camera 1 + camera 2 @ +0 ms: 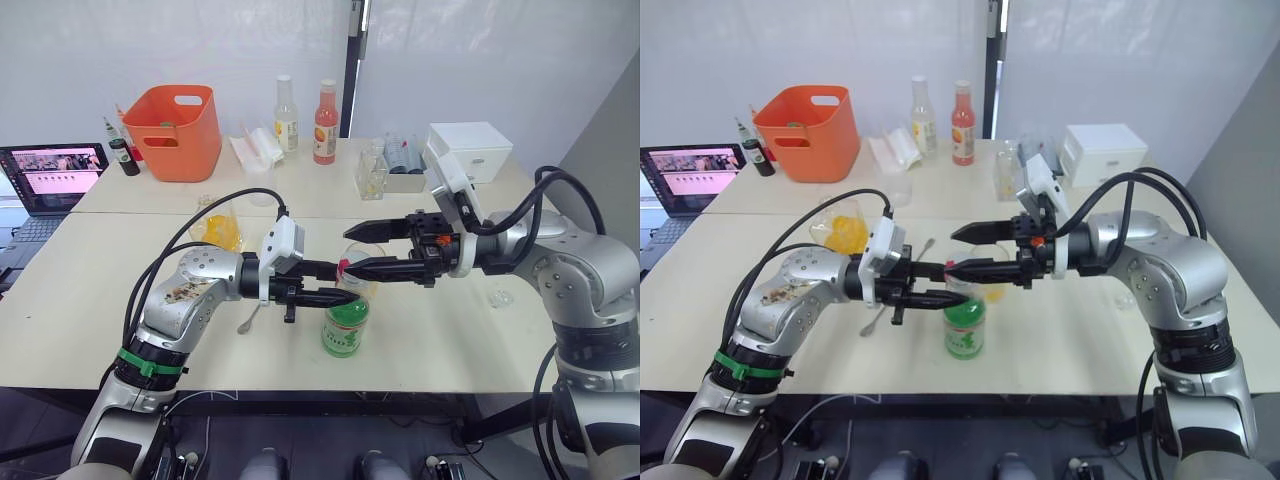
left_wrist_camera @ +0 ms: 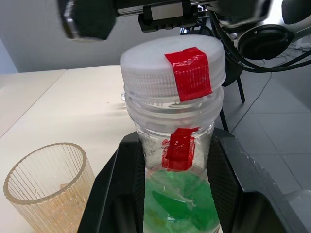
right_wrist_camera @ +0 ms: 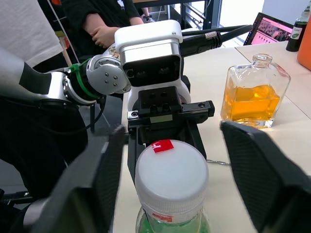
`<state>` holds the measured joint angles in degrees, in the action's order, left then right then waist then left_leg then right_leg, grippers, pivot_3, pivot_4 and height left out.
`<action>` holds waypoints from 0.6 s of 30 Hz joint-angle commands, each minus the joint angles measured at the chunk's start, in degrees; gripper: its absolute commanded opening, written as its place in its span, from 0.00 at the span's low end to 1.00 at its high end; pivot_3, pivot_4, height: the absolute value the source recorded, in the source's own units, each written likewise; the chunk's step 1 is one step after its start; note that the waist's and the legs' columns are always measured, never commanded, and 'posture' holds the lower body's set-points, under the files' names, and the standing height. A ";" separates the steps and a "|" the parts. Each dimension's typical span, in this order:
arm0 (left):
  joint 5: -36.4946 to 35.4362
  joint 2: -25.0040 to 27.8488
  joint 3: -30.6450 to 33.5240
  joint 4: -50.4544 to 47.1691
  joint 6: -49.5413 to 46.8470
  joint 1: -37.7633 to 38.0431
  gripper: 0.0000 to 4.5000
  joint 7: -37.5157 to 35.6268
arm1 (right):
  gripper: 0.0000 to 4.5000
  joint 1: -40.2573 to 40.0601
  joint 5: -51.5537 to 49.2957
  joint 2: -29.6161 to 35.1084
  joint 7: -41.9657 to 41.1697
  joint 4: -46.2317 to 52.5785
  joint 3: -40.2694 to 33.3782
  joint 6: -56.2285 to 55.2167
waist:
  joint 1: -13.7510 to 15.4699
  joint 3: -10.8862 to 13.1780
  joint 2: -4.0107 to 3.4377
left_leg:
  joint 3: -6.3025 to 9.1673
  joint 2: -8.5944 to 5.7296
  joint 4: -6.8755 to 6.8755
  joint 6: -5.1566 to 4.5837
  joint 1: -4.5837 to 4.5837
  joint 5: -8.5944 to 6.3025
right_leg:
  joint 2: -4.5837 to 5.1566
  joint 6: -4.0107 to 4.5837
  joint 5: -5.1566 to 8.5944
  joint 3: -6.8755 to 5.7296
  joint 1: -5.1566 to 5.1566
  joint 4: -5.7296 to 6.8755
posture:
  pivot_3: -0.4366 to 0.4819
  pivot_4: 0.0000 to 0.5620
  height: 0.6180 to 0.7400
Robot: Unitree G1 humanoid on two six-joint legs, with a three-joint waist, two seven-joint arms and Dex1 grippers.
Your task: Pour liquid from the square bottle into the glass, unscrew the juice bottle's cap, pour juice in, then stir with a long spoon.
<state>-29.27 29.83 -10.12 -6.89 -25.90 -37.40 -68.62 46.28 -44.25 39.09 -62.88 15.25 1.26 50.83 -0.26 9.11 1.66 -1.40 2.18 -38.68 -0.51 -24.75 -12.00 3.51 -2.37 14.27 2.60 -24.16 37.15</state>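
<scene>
The green juice bottle (image 1: 345,325) stands upright near the table's front edge. My left gripper (image 1: 345,283) is shut on its neck, one black finger on each side, just under the cap (image 2: 172,60). The cap is white with a red tape mark. My right gripper (image 3: 172,145) reaches in from the right and is closing, its fingers on either side of the cap without touching it. The ribbed glass (image 2: 48,189) sits just behind the bottle with a little yellow liquid in it. The square bottle (image 1: 220,225) with orange liquid stands further left. The long spoon (image 1: 927,245) lies on the table under my left arm.
At the back stand an orange basket (image 1: 180,130), a pale yellow bottle (image 1: 286,115), a red-orange bottle (image 1: 325,122) and a white box (image 1: 470,150). A laptop (image 1: 50,175) sits at the far left. A small clear piece (image 1: 500,297) lies on the table to the right.
</scene>
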 commanded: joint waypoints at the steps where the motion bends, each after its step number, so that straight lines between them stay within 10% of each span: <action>1: 0.87 0.52 -1.41 -0.08 -0.27 0.58 0.30 -1.32 | 0.36 -0.29 -0.65 0.16 -0.28 0.56 -0.70 -0.67 | 0.00 0.00 0.00 | 0.00 0.00 0.00 0.00 0.00 0.00 | 0.00 0.00 0.00 0.00 0.00 0.00 | 0.48 0.27 0.79; 6: 1.02 0.58 -1.38 0.33 -0.19 0.33 0.30 -1.43 | 0.01 -0.31 -0.88 0.03 -0.62 0.54 -0.70 -0.68 | 0.00 0.00 0.00 | 0.00 0.00 0.00 0.00 0.00 0.00 | 0.00 0.00 0.00 0.00 0.00 0.00 | 0.48 0.27 0.79; 10: 1.03 0.63 -1.35 0.43 -0.15 0.29 0.30 -1.47 | 0.01 -0.21 -2.52 -0.46 -0.35 1.41 -1.88 -0.08 | -0.01 0.00 0.00 | 0.00 0.00 0.00 0.00 0.00 0.00 | 0.00 0.00 0.00 0.00 0.00 0.00 | 0.48 0.27 0.79; 18: 1.01 0.63 -1.42 0.59 -0.14 0.18 0.30 -1.54 | 0.56 0.59 -6.80 -0.59 1.71 2.55 -4.54 1.07 | -0.02 0.00 0.00 | 0.00 0.01 0.00 0.00 0.00 0.00 | 0.00 0.00 0.00 0.00 0.00 0.00 | 0.48 0.27 0.79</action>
<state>-29.22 29.85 -10.15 -6.55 -25.34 -37.42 -68.97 46.03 -48.89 38.21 -61.75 16.35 -1.00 51.78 -0.28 9.11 1.66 -1.40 2.19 -38.68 -0.51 -24.75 -12.00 3.51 -2.37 14.27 2.60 -24.16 37.15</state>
